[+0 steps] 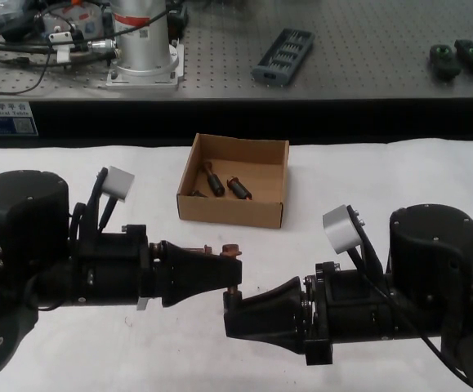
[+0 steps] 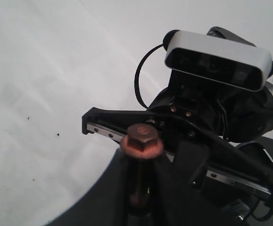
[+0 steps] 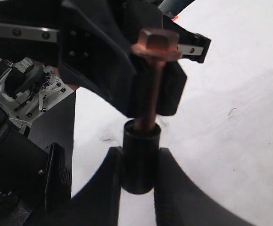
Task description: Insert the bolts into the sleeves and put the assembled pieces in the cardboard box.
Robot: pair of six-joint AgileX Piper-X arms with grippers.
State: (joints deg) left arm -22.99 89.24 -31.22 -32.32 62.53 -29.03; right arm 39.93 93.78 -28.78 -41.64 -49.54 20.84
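A copper bolt (image 1: 230,248) with a hex flange head is held in my left gripper (image 1: 234,269), which is shut on its shank (image 2: 138,179). Just below it, my right gripper (image 1: 229,304) is shut on a black sleeve (image 3: 141,160). In the right wrist view the bolt (image 3: 154,44) stands upright with its lower end inside the sleeve's mouth, and most of the shank is still exposed. The two grippers meet tip to tip over the white cloth, in front of the cardboard box (image 1: 275,175). Two assembled pieces (image 1: 215,180) lie inside the box.
The white cloth (image 1: 383,180) covers the near table. Behind it, on a perforated bench, stand a silver post base (image 1: 142,49), a black rack (image 1: 283,55) and two dark parts (image 1: 458,59). Cables lie at the back left.
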